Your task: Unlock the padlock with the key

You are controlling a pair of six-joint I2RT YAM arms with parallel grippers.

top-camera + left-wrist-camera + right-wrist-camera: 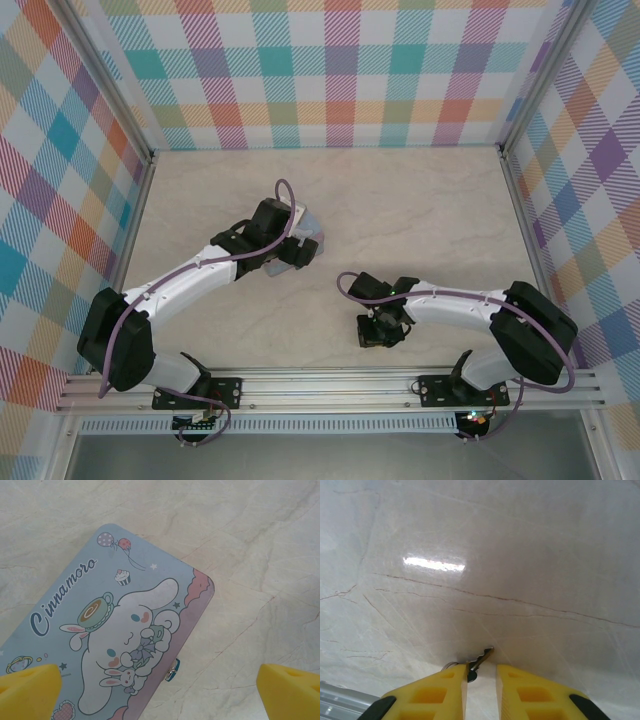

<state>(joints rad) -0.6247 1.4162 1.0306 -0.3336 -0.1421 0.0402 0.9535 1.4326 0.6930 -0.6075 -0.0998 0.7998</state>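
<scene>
Silvery key (481, 660) points away up-right between narrowly parted right fingers (451, 692); left fingers (30, 685) spread wide.

pale marbled table (420, 215) bears a cartoon-printed tin (107, 630) and key (480, 659).

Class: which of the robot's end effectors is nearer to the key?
Right. The right end effector has the key between its fingertips on the table; the left end effector hovers over the tin, away from it.
</scene>
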